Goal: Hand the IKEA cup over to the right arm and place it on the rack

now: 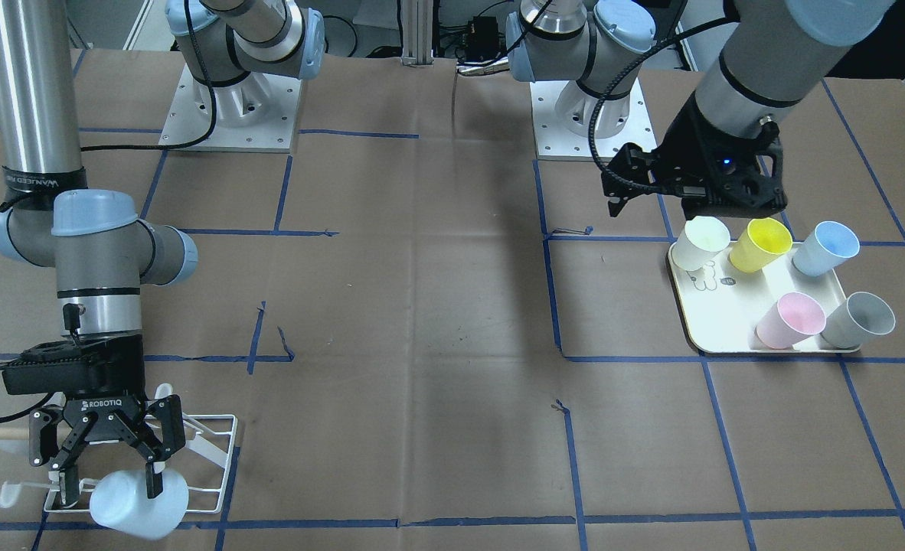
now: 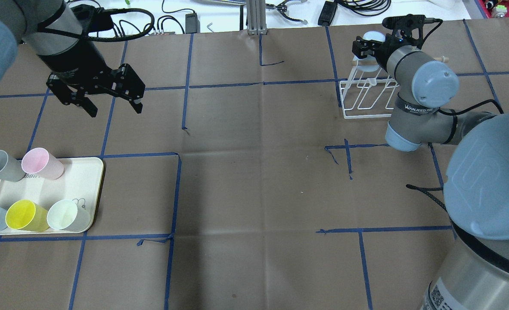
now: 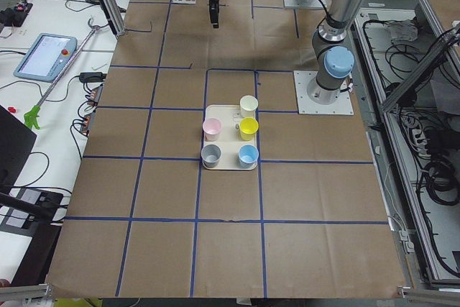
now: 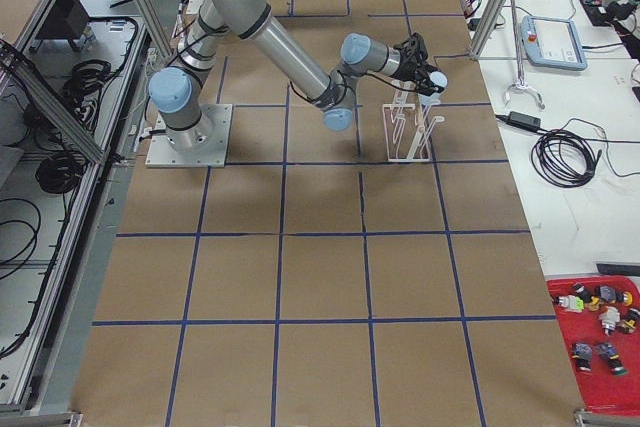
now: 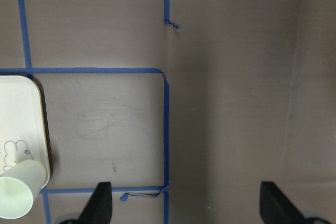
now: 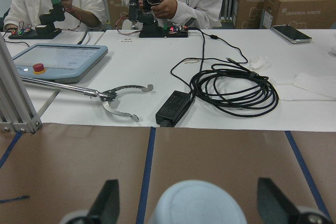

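The left tool [image 2: 116, 111] hangs wide open and empty, the tray [image 2: 80, 181] just beside it. The right tool [image 1: 109, 486] hovers over the rack [image 1: 219, 459], jaws spread clear of the pale cup [image 1: 135, 509] directly beneath, whose base faces the tool, apparently ungripped. Open counter [image 1: 422, 344] lies inboard for withdrawing.
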{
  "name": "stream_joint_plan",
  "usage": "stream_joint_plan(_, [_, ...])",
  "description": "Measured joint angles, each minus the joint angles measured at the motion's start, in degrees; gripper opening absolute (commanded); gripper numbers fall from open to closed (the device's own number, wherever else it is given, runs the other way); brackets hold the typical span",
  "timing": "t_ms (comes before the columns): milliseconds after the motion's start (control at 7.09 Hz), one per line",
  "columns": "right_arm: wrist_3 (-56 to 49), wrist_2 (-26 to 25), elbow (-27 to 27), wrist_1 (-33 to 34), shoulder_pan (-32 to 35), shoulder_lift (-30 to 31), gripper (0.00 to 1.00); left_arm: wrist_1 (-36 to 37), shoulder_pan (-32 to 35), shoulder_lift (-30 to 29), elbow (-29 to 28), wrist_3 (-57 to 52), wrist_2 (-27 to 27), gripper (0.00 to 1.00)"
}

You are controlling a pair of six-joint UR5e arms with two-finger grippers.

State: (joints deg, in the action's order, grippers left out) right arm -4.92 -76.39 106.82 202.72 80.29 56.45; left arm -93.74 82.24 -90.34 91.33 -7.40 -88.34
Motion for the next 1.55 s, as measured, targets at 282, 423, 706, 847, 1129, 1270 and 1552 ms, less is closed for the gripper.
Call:
stream_joint_plan(282, [0.1,0.3,-0.4,-0.4,0.1,1.2,1.00,2.3,-10.5,5.1,8.6,-8.4,-1.4,0.99])
stream_joint_plan(423, [0.0,0.3,-0.6,-0.8,0.2,2.7,1.00,5.2,-15.0,6.4,13.2,-11.4,-3.0,0.99])
stream_joint_plan(706, [2.0,0.5,-0.3,-4.4,0.8,8.6,1.00,10.9,-18.9,8.0,20.9,-14.1,-5.6,0.99])
stream_joint_plan(847, [5.5,0.7,0.1,-7.1,2.2,11.4,1.00,12.2,-19.5,9.0,23.9,-14.4,-6.5,0.99])
stream_joint_plan(1129, [18.8,1.5,3.3,-8.9,5.7,14.9,1.00,16.4,-19.8,10.1,29.1,-15.7,-7.1,0.99])
stream_joint_plan(1270, [28.8,3.3,6.9,-8.9,6.8,17.1,1.00,20.7,-19.8,10.0,32.0,-17.3,-7.1,0.99])
stream_joint_plan(1552, [44.8,6.8,17.0,-8.6,7.2,24.3,1.00,31.7,-19.9,8.8,38.3,-21.1,-7.0,0.98])
